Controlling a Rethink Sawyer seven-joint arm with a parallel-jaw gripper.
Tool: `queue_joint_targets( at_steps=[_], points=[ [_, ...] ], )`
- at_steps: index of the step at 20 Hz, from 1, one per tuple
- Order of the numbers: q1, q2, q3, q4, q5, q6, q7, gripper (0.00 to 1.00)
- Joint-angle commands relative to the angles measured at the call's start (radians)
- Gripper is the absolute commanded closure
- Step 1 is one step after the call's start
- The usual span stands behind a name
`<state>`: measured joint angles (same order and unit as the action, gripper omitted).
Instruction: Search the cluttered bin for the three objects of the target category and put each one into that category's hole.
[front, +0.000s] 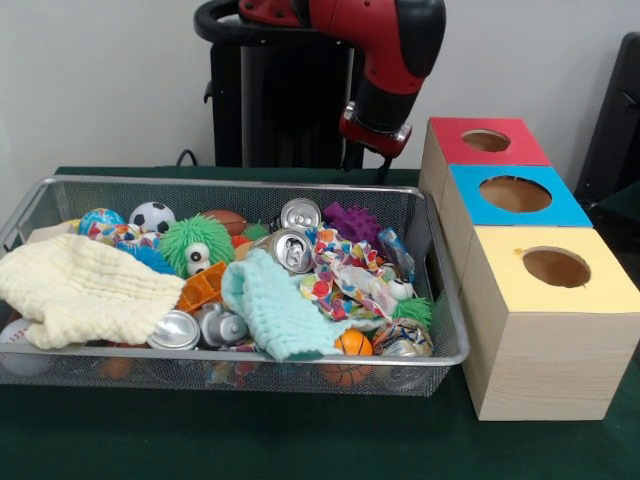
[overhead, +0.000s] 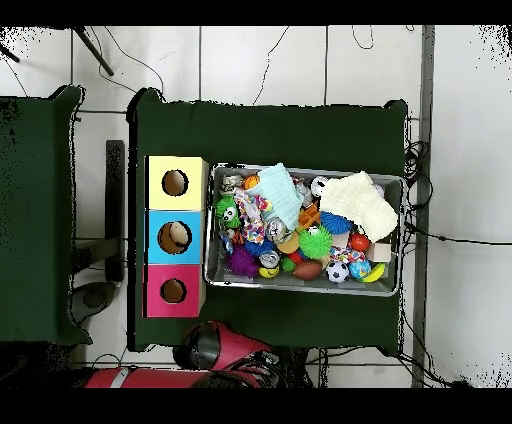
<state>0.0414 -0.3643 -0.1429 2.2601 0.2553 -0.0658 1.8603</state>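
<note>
A wire mesh bin (front: 240, 184) holds a heap of mixed objects. Silver cans lie in it: one (front: 300, 213) at the back, one (front: 290, 248) in the middle, another (front: 175, 330) at the front. Balls show too: a soccer ball (front: 152, 216), a brown football (front: 228, 220) and a small basketball (front: 352, 343). A yellow cloth (front: 85, 290), a light teal cloth (front: 275, 310) and a patterned cloth (front: 345, 280) cover part of the heap. My gripper (front: 372, 158) hangs behind the bin's back rim, above the table, holding nothing that I can see.
Beside the bin stand three wooden boxes with round holes on top: red (front: 455, 150), blue (front: 470, 205) and yellow (front: 600, 290). From above, something tan shows inside the blue box (overhead: 155, 222). A green fuzzy toy (front: 195, 243) and a purple spiky ball (front: 350, 222) lie among the clutter.
</note>
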Motion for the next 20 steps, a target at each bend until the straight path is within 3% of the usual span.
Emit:
queue_joint_targets(
  at_steps=[1,6,10,15,20],
  points=[
    [-0.055,0.020,0.114,0.027,-0.032,-0.145,0.261,0.00],
    [-0.134,0.067,0.113,0.043,-0.107,-0.221,0.269,0.00],
    [-0.150,0.067,0.089,0.033,-0.139,-0.213,0.236,0.00],
    [-0.145,0.046,0.095,0.026,-0.102,-0.194,0.271,0.00],
    [-0.135,0.047,0.115,0.031,-0.040,-0.272,0.378,0.00]
  ],
)
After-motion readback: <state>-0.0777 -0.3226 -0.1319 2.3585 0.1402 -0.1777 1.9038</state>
